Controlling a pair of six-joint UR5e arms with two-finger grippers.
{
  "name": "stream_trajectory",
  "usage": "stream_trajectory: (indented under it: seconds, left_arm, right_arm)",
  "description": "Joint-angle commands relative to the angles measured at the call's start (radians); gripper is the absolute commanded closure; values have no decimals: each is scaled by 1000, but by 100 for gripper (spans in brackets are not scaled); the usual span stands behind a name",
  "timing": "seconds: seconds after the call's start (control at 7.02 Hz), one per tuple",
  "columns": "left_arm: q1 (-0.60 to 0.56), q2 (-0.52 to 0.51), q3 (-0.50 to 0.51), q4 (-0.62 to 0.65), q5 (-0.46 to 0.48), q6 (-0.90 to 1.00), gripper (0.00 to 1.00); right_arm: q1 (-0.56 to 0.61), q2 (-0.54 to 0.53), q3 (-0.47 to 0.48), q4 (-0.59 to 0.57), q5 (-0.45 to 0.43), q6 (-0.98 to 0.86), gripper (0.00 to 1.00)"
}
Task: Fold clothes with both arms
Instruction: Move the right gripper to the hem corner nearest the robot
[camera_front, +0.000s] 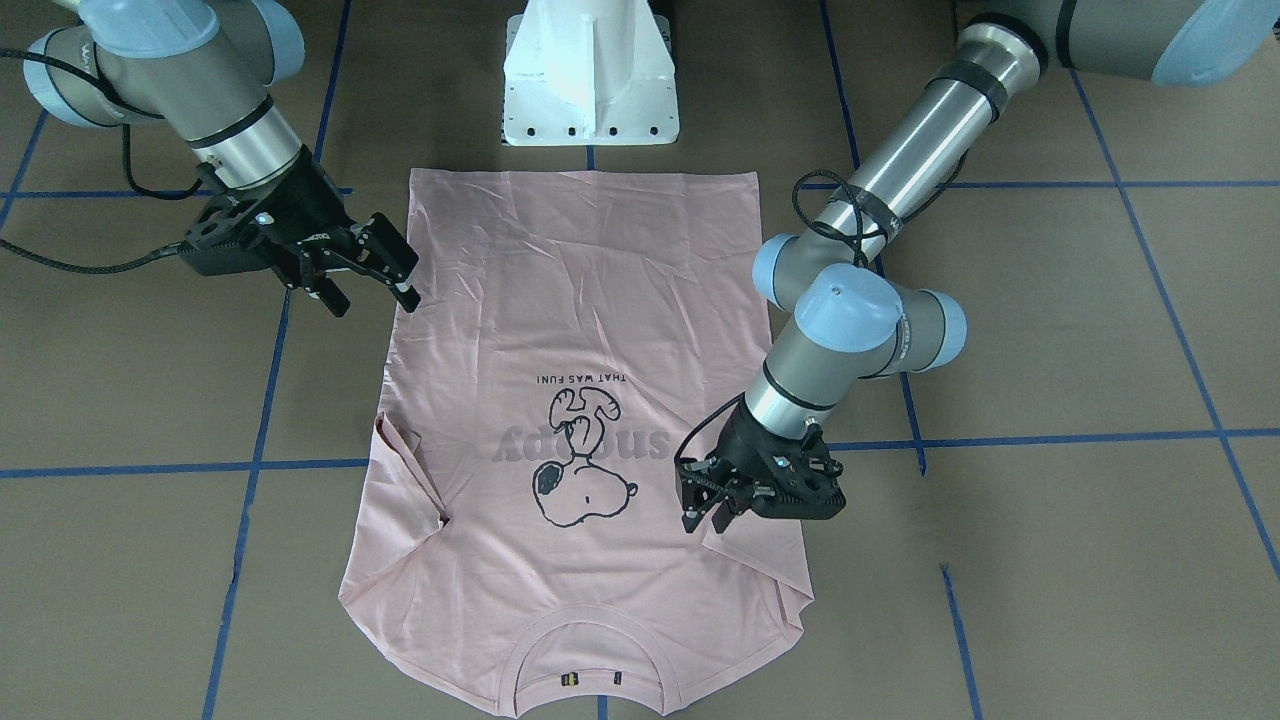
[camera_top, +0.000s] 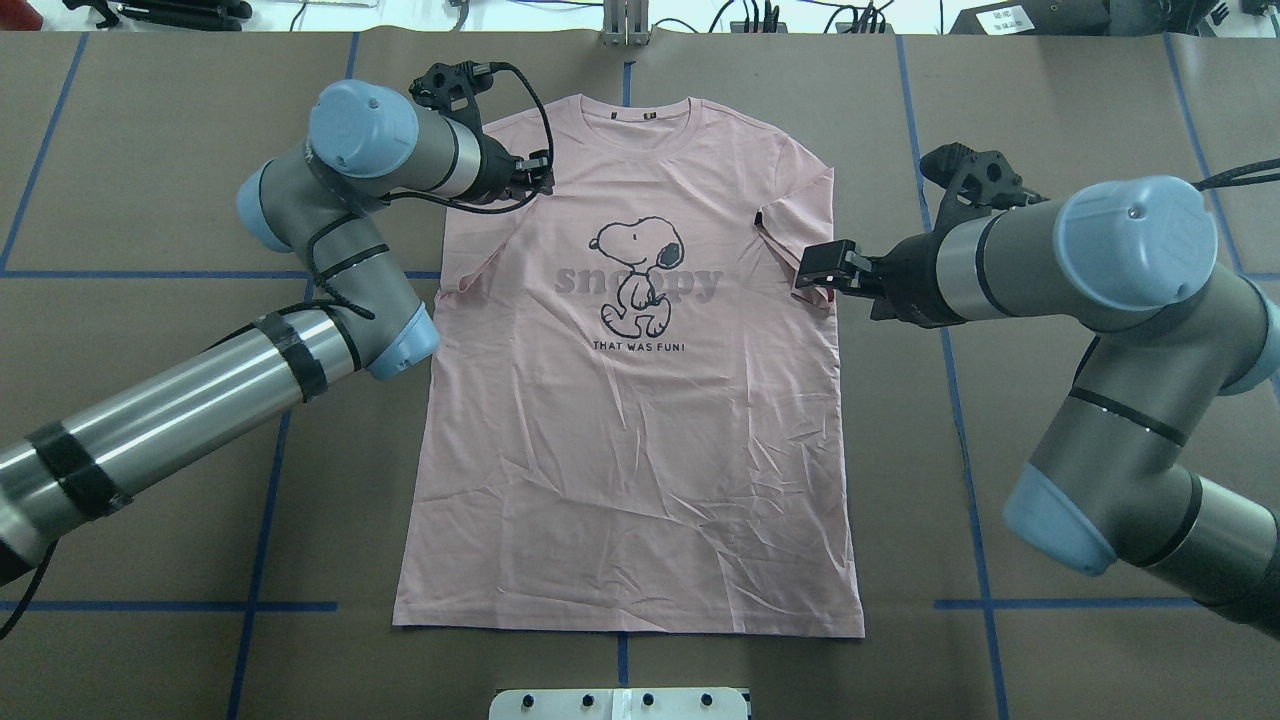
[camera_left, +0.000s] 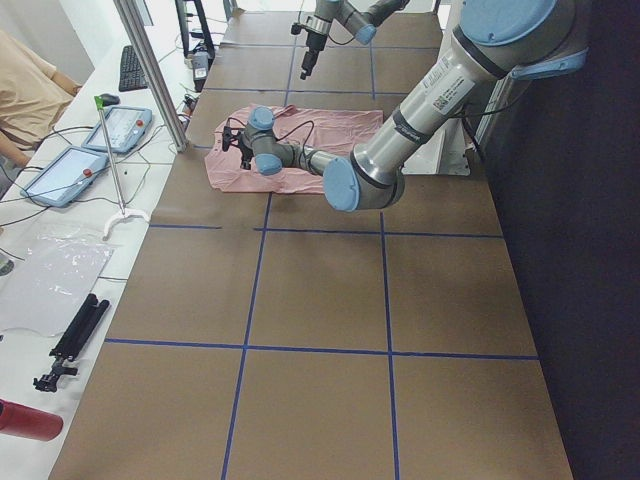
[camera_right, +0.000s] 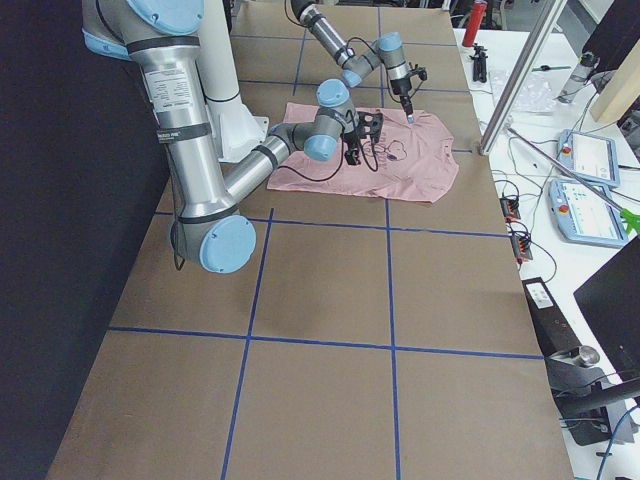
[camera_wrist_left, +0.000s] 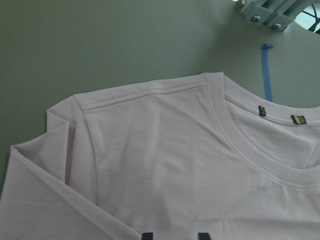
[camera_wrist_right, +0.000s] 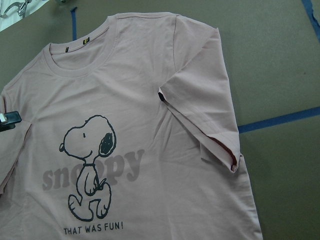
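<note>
The pale pink T-shirt (camera_front: 580, 300) lies flat on the table, dog print up, collar away from the robot, with both sleeves folded inward. It also shows in the overhead view (camera_top: 640, 450). My left gripper (camera_front: 705, 520) is open and empty, low over the shoulder by the folded left sleeve, also in the overhead view (camera_top: 540, 175). Its wrist view shows the collar and shoulder seam (camera_wrist_left: 165, 150) and two separated fingertips (camera_wrist_left: 146, 235). My right gripper (camera_front: 374, 300) is open and empty at the shirt's side edge by the folded right sleeve (camera_top: 800, 215). The right wrist view shows the print (camera_wrist_right: 90, 165).
The white pedestal base (camera_front: 590, 90) stands just behind the shirt's hem. Blue tape lines (camera_top: 960, 400) cross the brown table. In the left side view a side bench holds tablets (camera_left: 70, 175) and a keyboard, with a metal post (camera_left: 150, 70) and a seated person (camera_left: 25, 90).
</note>
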Motion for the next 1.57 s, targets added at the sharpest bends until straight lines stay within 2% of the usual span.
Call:
stream_trajectory:
  seconds: [0.0, 0.14, 0.28, 0.57, 0.71, 1.28, 1.42]
  left_arm:
    - [67, 170, -289, 10, -4, -88, 55]
    - [69, 180, -310, 10, -4, -109, 54]
    - [69, 182, -308, 10, -2, -111, 53]
    - [70, 182, -308, 8, -2, -111, 52]
    - [72, 182, -310, 8, -2, -111, 52]
    - [75, 183, -308, -1, -2, -139, 51]
    - [75, 183, -308, -1, -2, -140, 51]
  right_arm:
    - [-254, -61, 106, -13, -223, 272, 1]
    - [-394, -127, 122, -13, -346, 401, 7]
    - [-494, -155, 149, -43, -464, 435, 14]
    - [-553, -165, 195, -230, -484, 468, 19]
    - [-571, -166, 197, -235, -481, 584, 21]
    - [-599, -203, 165, -238, -453, 599, 30]
    - [-596, -202, 162, -238, -450, 597, 36]
